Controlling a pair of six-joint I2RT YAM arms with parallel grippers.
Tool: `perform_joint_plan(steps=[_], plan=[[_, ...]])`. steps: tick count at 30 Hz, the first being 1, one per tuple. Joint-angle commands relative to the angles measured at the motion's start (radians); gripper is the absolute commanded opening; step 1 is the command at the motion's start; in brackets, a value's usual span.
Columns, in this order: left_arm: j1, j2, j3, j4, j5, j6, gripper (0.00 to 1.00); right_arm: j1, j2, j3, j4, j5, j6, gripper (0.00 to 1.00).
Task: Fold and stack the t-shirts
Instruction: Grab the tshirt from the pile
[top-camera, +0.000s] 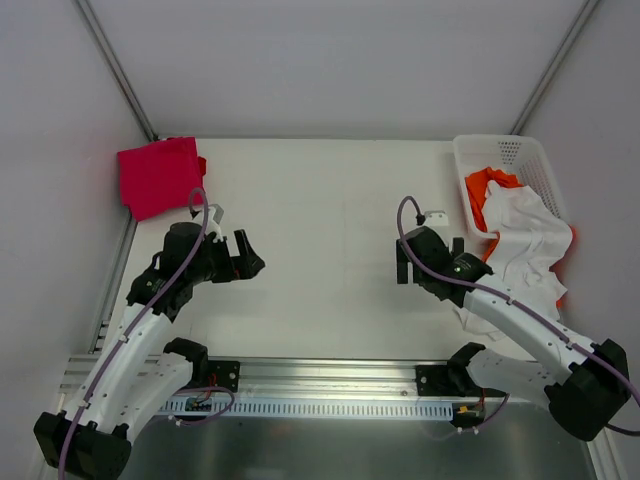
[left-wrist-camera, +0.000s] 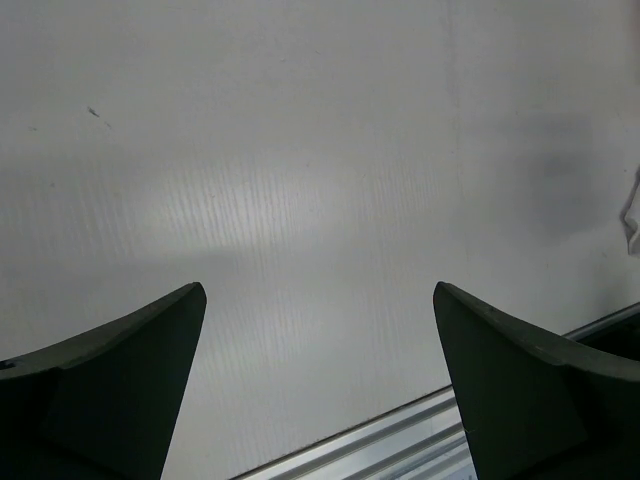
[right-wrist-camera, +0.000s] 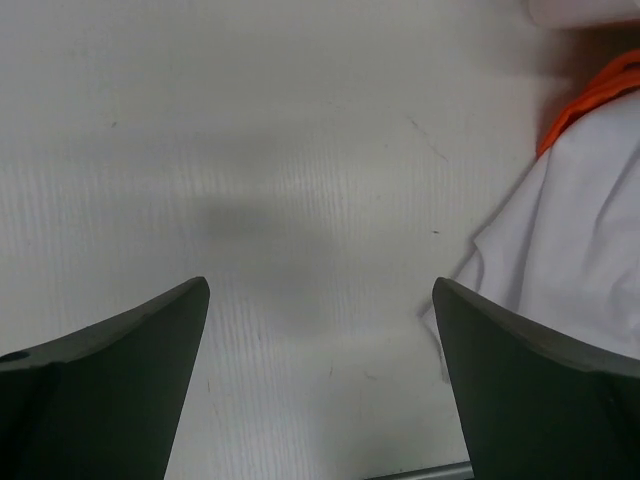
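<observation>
**Tool state.** The left gripper (top-camera: 246, 256) has its jaws spread wide and holds nothing; it is poised over the bare table (top-camera: 330, 200). The right gripper (top-camera: 428, 266) is likewise wide and empty.

**Location of work items.** The magenta-red t-shirt (top-camera: 158, 175) lies beyond the left gripper, to its outer side and well apart from it, as a compact, roughly squared bundle. The white t-shirt (top-camera: 525, 235) lies just beside the right gripper on its outer side, not touching it.

**Container.** The white lattice basket (top-camera: 520, 150) stands beyond the right gripper, to its outer side. It holds the bunched orange t-shirt (top-camera: 488, 185). The white t-shirt spills from the basket over its near rim onto the table, covering part of the orange one.

**Handling.** All three items are judged to be light, limp cloth that keeps no shape and is liable to drag and bunch. Take the white t-shirt by a free hem or corner lying on the table. Lift it clear so the orange t-shirt is not pulled along.
</observation>
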Motion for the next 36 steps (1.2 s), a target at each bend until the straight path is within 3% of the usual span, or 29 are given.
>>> perform_joint_plan(steps=[1, 4, 6, 7, 8, 10, 12, 14, 19, 20, 21, 23, 26, 29, 32, 36], plan=[[-0.011, 0.014, 0.038, 0.006, 0.044, 0.013, 0.99, -0.005, -0.031, 0.005, -0.025, 0.125, 0.115, 1.00], [-0.014, 0.019, 0.036, 0.006, 0.044, 0.015, 0.99, -0.005, 0.003, 0.060, -0.207, 0.209, 0.273, 0.99], [-0.017, 0.019, 0.036, 0.008, 0.047, 0.015, 0.99, -0.016, 0.019, 0.078, -0.338, 0.350, 0.423, 1.00], [-0.020, 0.014, 0.033, 0.006, 0.049, 0.013, 0.99, -0.068, 0.012, 0.080, -0.467, 0.394, 0.521, 0.99], [-0.021, 0.008, 0.032, 0.006, 0.047, 0.013, 0.99, -0.105, -0.014, 0.056, -0.476, 0.408, 0.613, 0.99], [-0.027, -0.003, 0.030, 0.005, 0.043, 0.013, 0.99, -0.236, -0.155, -0.003, -0.361, 0.355, 0.599, 0.99], [-0.032, -0.015, 0.029, 0.005, 0.033, 0.012, 0.99, -0.371, -0.285, -0.095, -0.238, 0.277, 0.486, 0.99], [-0.043, -0.020, 0.027, 0.005, 0.024, 0.010, 0.99, -0.453, -0.313, -0.124, -0.122, 0.177, 0.421, 0.99], [-0.058, -0.012, 0.026, 0.003, 0.024, 0.009, 0.99, -0.662, -0.168, -0.106, -0.020, 0.050, 0.254, 1.00], [-0.060, -0.012, 0.026, 0.002, 0.021, 0.009, 0.99, -0.685, -0.163, -0.121, 0.019, -0.039, 0.242, 0.99], [-0.061, -0.012, 0.026, 0.002, 0.017, 0.009, 0.99, -0.770, -0.169, -0.165, 0.095, -0.153, 0.239, 0.99], [-0.063, -0.009, 0.026, 0.002, 0.010, 0.009, 0.99, -0.855, -0.177, -0.213, 0.148, -0.230, 0.257, 0.99], [-0.066, 0.003, 0.026, 0.000, 0.004, 0.009, 0.99, -1.024, -0.168, -0.268, 0.169, -0.265, 0.291, 0.99], [-0.072, 0.028, 0.027, -0.001, 0.003, 0.006, 0.99, -1.288, -0.155, -0.326, 0.212, -0.357, 0.301, 0.99], [-0.075, 0.048, 0.032, -0.004, 0.001, 0.006, 0.99, -1.441, -0.117, -0.366, 0.300, -0.458, 0.272, 0.99], [-0.078, 0.058, 0.032, -0.006, -0.003, 0.004, 0.99, -1.553, -0.071, -0.363, 0.341, -0.541, 0.257, 0.99]])
